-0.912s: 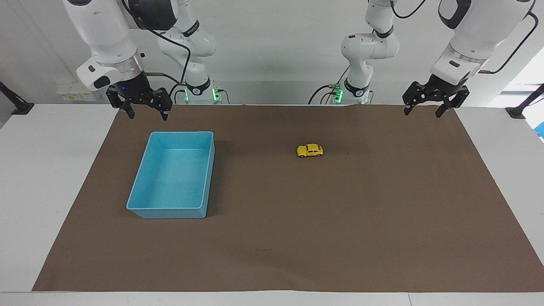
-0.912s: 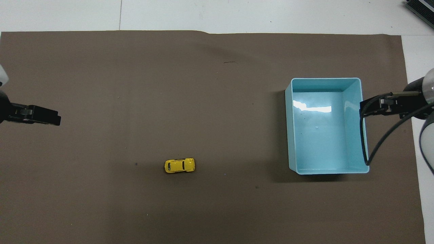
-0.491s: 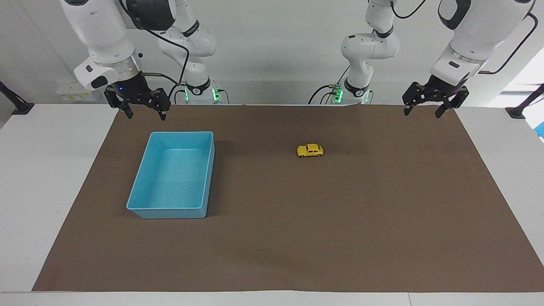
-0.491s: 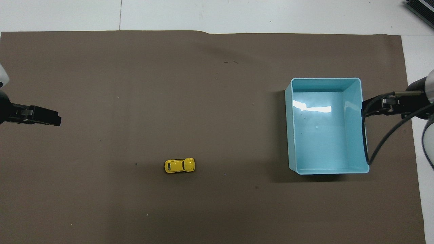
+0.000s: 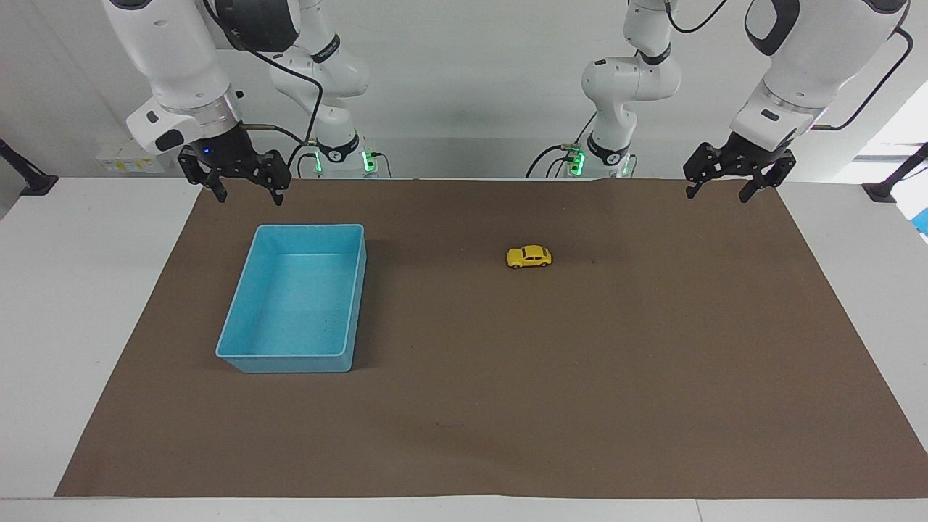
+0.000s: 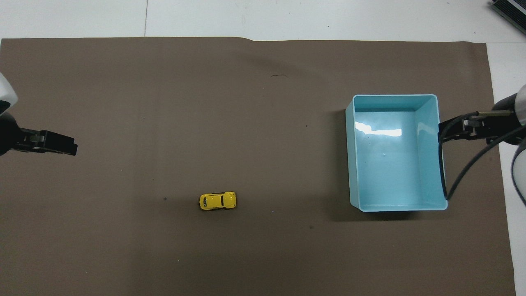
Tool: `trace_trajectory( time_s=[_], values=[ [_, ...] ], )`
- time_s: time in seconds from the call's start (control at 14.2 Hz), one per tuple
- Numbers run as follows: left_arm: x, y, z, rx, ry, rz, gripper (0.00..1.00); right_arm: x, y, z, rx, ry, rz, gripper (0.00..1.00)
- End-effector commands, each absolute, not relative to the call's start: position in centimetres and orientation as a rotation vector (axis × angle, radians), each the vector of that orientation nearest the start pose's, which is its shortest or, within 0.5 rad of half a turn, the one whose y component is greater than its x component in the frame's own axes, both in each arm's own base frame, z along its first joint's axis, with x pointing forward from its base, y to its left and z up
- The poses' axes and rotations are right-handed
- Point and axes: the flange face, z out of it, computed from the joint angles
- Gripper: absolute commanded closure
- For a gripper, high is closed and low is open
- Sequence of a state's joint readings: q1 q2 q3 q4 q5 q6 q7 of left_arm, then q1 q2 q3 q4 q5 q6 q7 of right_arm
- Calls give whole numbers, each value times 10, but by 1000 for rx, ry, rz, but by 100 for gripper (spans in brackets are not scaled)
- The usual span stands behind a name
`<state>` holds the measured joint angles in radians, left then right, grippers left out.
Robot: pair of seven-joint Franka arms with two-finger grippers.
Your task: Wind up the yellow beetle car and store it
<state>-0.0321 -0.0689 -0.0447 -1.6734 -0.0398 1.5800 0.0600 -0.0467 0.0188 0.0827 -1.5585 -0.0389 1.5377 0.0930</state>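
Note:
The yellow beetle car [image 5: 528,257] stands on its wheels on the brown mat, near the middle of the table, and shows in the overhead view too [image 6: 218,200]. It is untouched. My left gripper [image 5: 718,193] is open and empty, up in the air over the mat's edge at the left arm's end, well apart from the car; in the overhead view it shows at the edge [image 6: 61,144]. My right gripper [image 5: 248,194] is open and empty, raised beside the light-blue bin [image 5: 290,362]. It also shows in the overhead view [image 6: 450,130].
The light-blue bin [image 6: 393,97] stands empty on the mat toward the right arm's end, a good way from the car. The brown mat [image 5: 580,406] covers most of the white table [image 5: 65,290].
The right gripper has hardly moved. The left gripper has shifted slightly. The car and bin have not moved.

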Motion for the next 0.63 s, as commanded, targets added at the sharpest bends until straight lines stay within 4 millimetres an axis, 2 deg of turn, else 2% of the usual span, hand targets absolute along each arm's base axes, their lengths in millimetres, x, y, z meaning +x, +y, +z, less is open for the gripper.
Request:
trace_trajectory(
  time_s=[0.0, 0.21, 0.28, 0.42, 0.49, 0.56],
  values=[
    [523, -48, 609, -3184, 172, 39, 0, 554, 12, 621, -3179, 75, 67, 0],
    [522, -49, 597, -3186, 17, 69, 0, 554, 13, 621, -3180, 72, 67, 0],
    [524, -49, 593, -3183, -83, 81, 0, 553, 13, 620, -3180, 72, 72, 0],
    [528, -51, 588, -3155, -492, 83, 0, 553, 13, 620, -3180, 72, 70, 0],
    [528, -54, 586, -3140, -627, 97, 0, 553, 12, 620, -3180, 75, 70, 0],
    [526, -66, 581, -3123, -678, 120, 0, 553, 12, 620, -3180, 72, 70, 0]
  ],
)
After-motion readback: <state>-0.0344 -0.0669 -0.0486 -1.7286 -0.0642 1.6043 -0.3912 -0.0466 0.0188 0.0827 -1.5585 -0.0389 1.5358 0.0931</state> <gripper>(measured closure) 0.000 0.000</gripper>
